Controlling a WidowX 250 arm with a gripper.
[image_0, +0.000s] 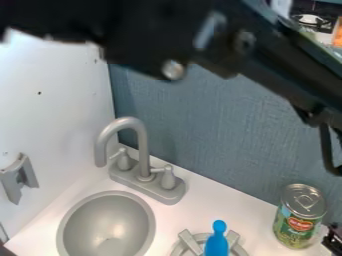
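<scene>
Perhaps the green-labelled metal can (300, 216), upright on the white surface (234, 205) just left of the black claw (332, 239) in view, could tip if sideways drift bumped its side; the claw's opening, and whether it holds anything, I cannot tell.

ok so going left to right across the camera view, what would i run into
Gray bracket on the white wall → round gray sink → blue thing with a rounded top → green can
</scene>
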